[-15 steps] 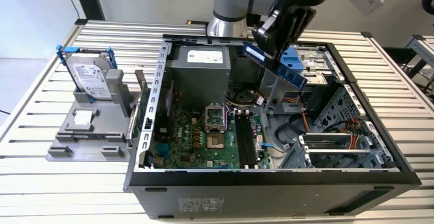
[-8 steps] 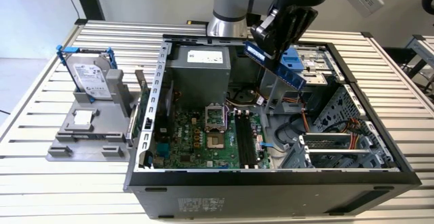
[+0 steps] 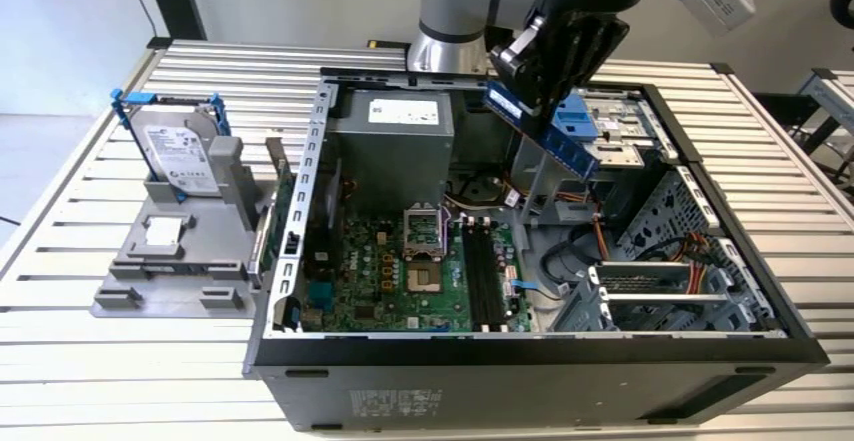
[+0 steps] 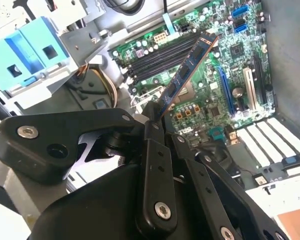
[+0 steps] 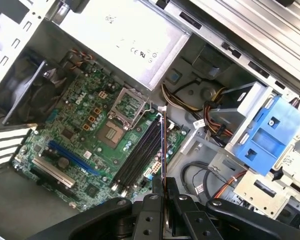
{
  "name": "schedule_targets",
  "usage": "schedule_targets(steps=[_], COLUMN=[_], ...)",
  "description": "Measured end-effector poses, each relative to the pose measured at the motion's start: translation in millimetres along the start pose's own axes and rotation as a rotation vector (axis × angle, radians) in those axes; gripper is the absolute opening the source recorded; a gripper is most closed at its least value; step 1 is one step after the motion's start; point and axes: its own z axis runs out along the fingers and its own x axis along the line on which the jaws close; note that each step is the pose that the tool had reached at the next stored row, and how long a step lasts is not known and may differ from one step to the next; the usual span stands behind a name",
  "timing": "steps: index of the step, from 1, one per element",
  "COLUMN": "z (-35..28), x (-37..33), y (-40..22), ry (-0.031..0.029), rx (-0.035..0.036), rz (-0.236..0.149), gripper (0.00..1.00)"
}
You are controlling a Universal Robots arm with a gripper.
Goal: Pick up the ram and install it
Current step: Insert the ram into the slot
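Slatted white table (image 3: 80, 381) carries an open computer case (image 3: 534, 386) lying on its side. Above it the end effector (image 3: 541, 101) pinches the ram (image 3: 558, 139) around its middle, its fingers pressed on the blue stick, which hangs tilted in the air, well apart from the black memory slots (image 3: 483, 281) on the green motherboard (image 3: 387, 276). The power supply (image 3: 394, 131) bears a white label (image 3: 404, 111), its print too small to read. A labelled hard drive (image 3: 180, 151) stands upright at the exterior view's left.
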Motion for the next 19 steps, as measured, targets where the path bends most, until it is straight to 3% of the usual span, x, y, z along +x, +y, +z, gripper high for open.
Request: schedule_targets(steps=[10, 19], z=[0.0, 0.0], x=[0.0, 0.0], y=[0.0, 0.0], ry=[-0.0015, -0.0018], rx=[0.0004, 0.0004], rz=[0.071, 0.085], gripper=[0.00, 0.00])
